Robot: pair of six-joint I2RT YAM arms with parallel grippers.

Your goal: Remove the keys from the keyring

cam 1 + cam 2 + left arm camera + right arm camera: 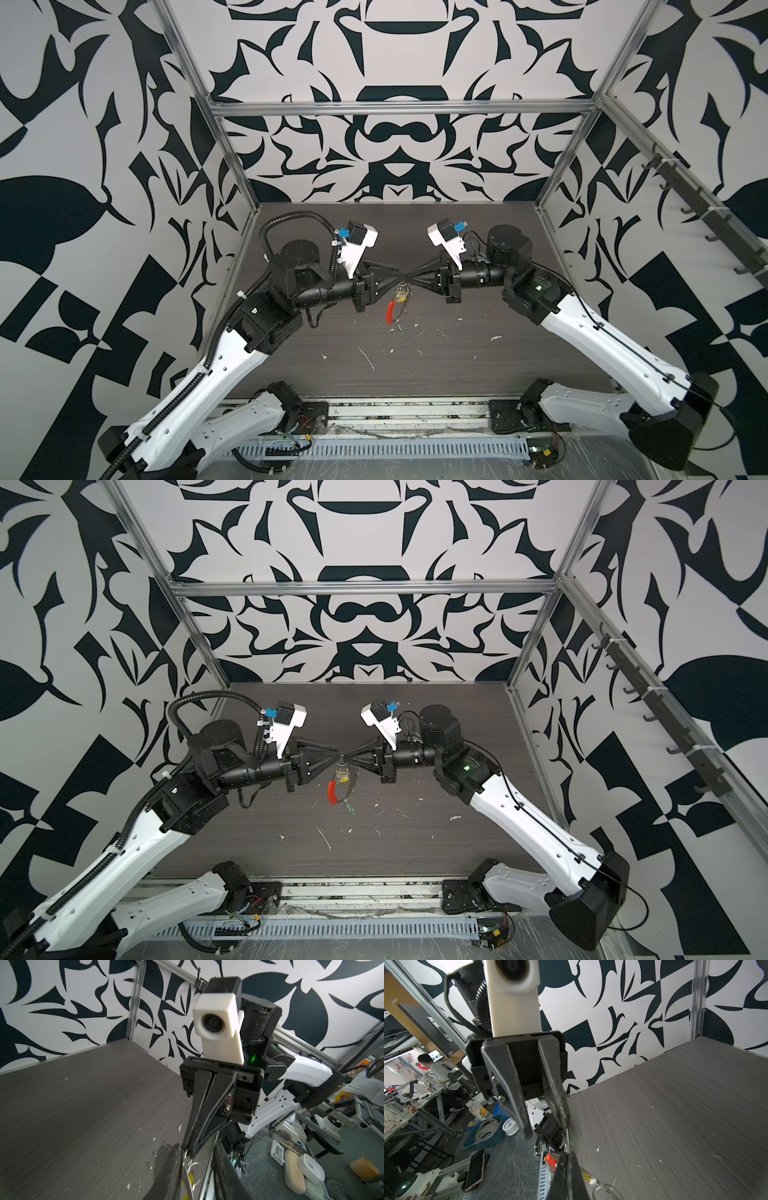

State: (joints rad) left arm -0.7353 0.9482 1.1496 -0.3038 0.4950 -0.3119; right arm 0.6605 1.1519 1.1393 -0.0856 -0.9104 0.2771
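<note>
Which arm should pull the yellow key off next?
Left, probably. The right gripper is shut on the keyring, which hangs from it, so it is anchoring. The left gripper is open and free, with the yellow key below its fingers.

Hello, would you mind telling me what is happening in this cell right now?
Both arms meet tip to tip above the table. The right tool is shut on the keyring, which hangs below it with the yellow key on it. The left tool is open above the bunch and appears to grip nothing.
</note>
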